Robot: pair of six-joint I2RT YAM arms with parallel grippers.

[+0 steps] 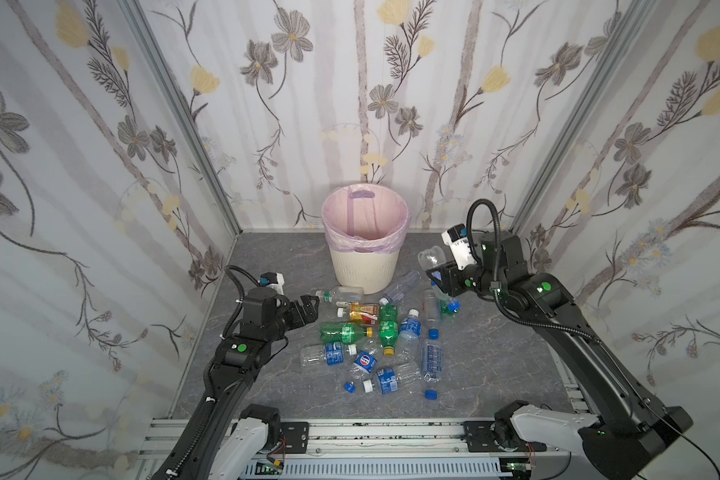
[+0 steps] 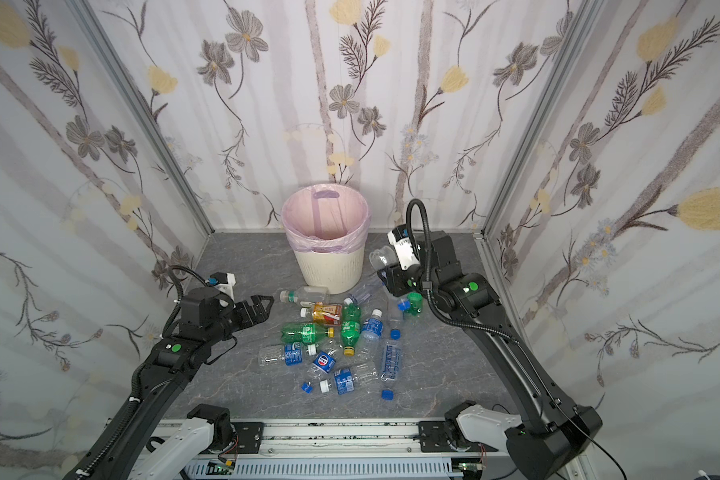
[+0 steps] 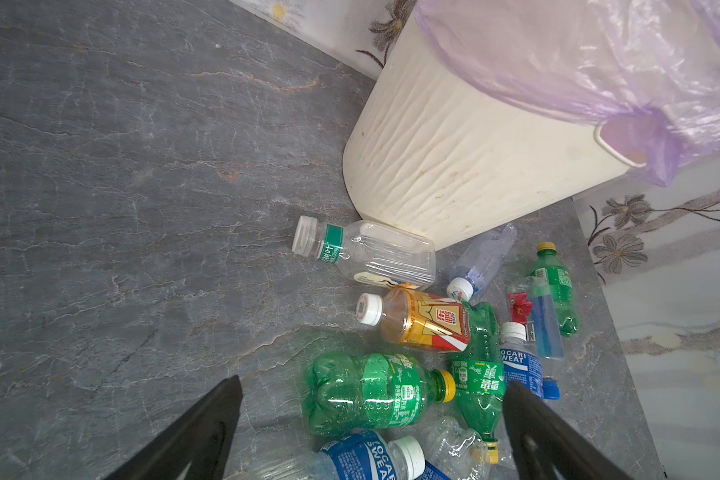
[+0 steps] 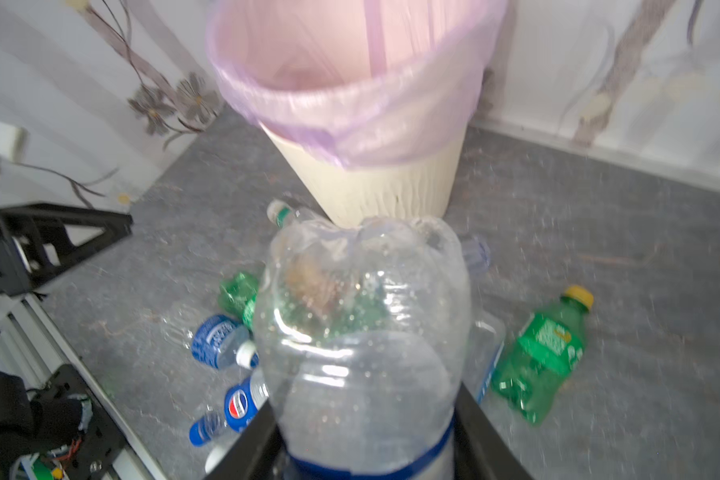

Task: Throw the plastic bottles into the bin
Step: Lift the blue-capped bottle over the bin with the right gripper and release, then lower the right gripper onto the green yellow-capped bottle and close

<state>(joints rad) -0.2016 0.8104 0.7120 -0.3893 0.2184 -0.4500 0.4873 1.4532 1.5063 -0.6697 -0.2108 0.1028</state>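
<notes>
The cream-white bin (image 1: 362,272) (image 2: 329,272) with its pale pink liner stands at the back of the grey floor. Several plastic bottles (image 1: 375,340) (image 2: 333,336) lie in a heap in front of it: clear ones with blue labels, green ones and an orange-labelled one (image 3: 425,320). My right gripper (image 1: 441,277) (image 4: 364,424) is shut on a clear bottle (image 1: 431,257) (image 2: 381,257) (image 4: 362,332) with a blue label, held in the air just right of the bin, below its rim. My left gripper (image 1: 310,309) (image 3: 373,384) hangs open at the heap's left edge, over a green bottle (image 3: 371,395).
Blue caps (image 1: 433,333) (image 1: 431,394) and white caps sit on many of the bottles. Flowered walls close in the left, back and right sides. An aluminium rail (image 1: 371,434) carrying both arm bases runs along the front edge.
</notes>
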